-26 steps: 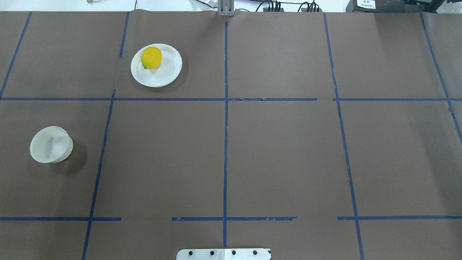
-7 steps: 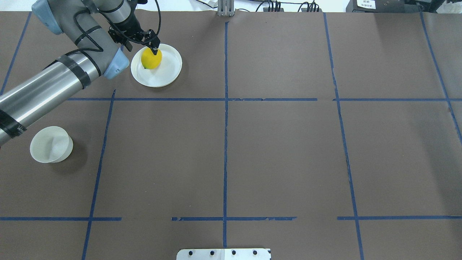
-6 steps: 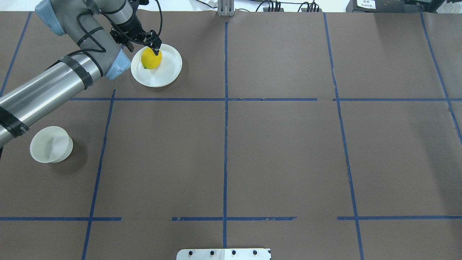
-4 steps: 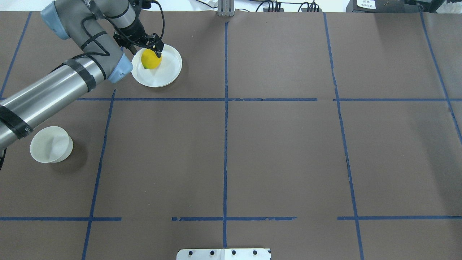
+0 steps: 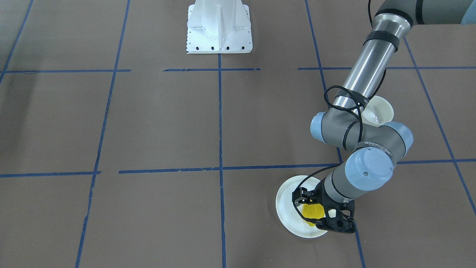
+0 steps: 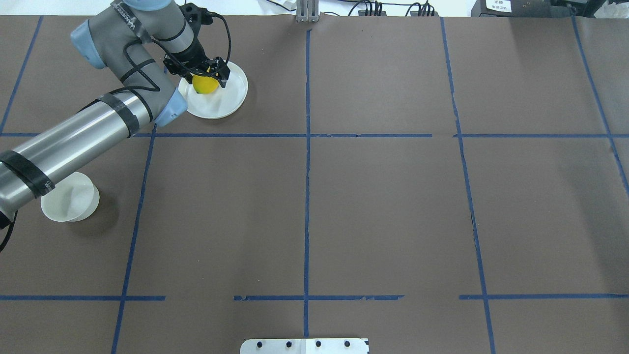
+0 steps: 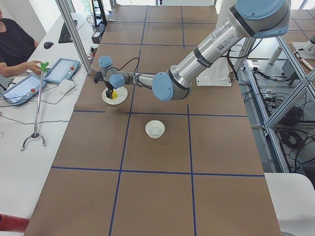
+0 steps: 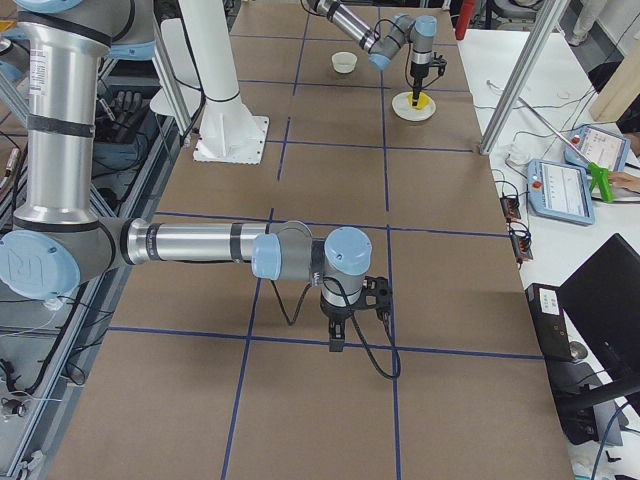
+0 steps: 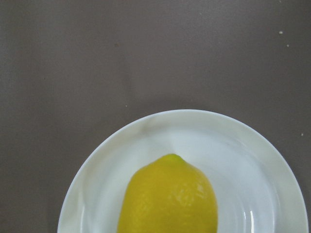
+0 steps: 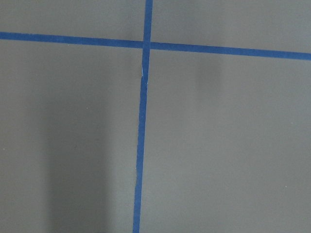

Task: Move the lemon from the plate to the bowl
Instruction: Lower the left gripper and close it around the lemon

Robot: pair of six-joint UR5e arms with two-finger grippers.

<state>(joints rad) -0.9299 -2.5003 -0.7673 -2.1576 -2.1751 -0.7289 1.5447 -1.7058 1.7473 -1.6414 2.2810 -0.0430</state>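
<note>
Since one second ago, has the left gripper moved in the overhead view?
Yes. The left gripper has shifted from the far rim of the plate toward its centre, and it now straddles the lemon.

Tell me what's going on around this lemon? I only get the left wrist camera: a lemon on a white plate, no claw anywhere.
Observer: The left gripper is right at the lemon, open and straddling it.
Operator: Where will it go?
Observer: An empty bowl stands apart from the plate, nearer the robot.
Operator: And the other arm?
Observer: The right gripper hangs over the table, far from both dishes.
</note>
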